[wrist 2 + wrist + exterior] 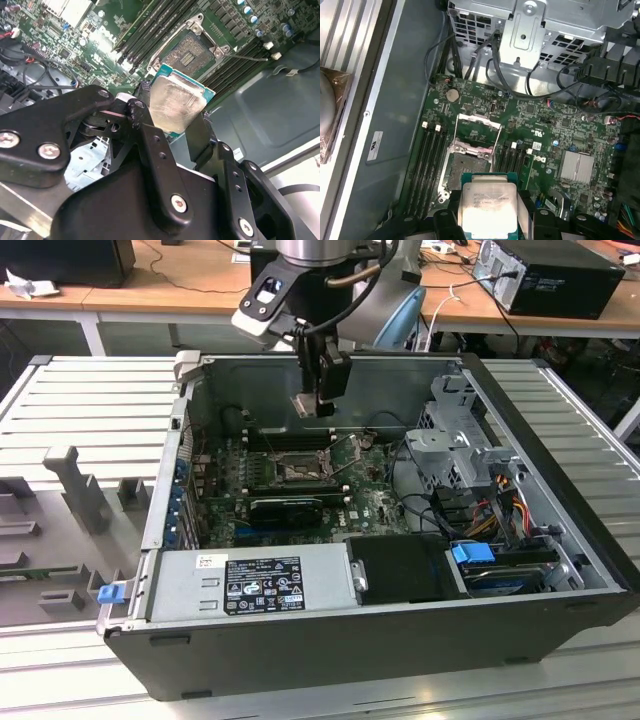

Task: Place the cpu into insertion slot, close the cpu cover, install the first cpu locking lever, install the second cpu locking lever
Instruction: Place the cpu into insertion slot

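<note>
My gripper [318, 405] hangs inside an open computer case, shut on the cpu [305, 405]. In both wrist views the cpu [175, 102] [487, 205] shows its silver top between the black fingers [142, 97], held by two opposite edges. The gripper [487, 225] holds the chip above the green board, a little short of the insertion slot [468, 164] [192, 52] [298, 472]. The slot lies bare with its dull centre showing. The cpu cover [479, 131] is swung open at the slot's right side in the exterior view. A thin wire lever [247, 57] sticks out beside the slot.
Long black memory slots [430, 160] flank the socket. A black graphics card [285, 508] and the power supply [255, 585] lie nearer the case front. A metal drive cage [455, 440] with cables stands at the exterior view's right. A silver heatsink [577, 166] sits on the board.
</note>
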Robot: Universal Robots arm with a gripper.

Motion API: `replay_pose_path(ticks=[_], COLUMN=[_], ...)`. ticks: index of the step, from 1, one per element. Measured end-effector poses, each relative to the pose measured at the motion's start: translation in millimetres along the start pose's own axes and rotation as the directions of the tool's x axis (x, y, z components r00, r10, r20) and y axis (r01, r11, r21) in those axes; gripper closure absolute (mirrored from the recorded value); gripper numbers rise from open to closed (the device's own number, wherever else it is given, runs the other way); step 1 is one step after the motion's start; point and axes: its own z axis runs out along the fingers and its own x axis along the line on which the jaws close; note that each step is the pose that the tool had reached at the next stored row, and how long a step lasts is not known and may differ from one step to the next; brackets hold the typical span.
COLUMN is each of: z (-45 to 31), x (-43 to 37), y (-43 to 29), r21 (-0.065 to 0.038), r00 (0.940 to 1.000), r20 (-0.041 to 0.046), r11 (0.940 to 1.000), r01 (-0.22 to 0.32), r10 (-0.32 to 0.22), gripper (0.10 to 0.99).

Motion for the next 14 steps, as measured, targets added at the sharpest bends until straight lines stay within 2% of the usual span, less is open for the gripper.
replay_pose_path(ticks=[9,14], z=[1.4,1.9], x=[0.4,0.4], y=[0.0,0.0], r21=[-0.002,-0.002], r00=[0.9963,0.9947], r20=[0.0073,0.0088], r11=[0.9963,0.9948], r01=[-0.085,-0.102], r10=[0.085,0.102], gripper=[0.561,0.561])
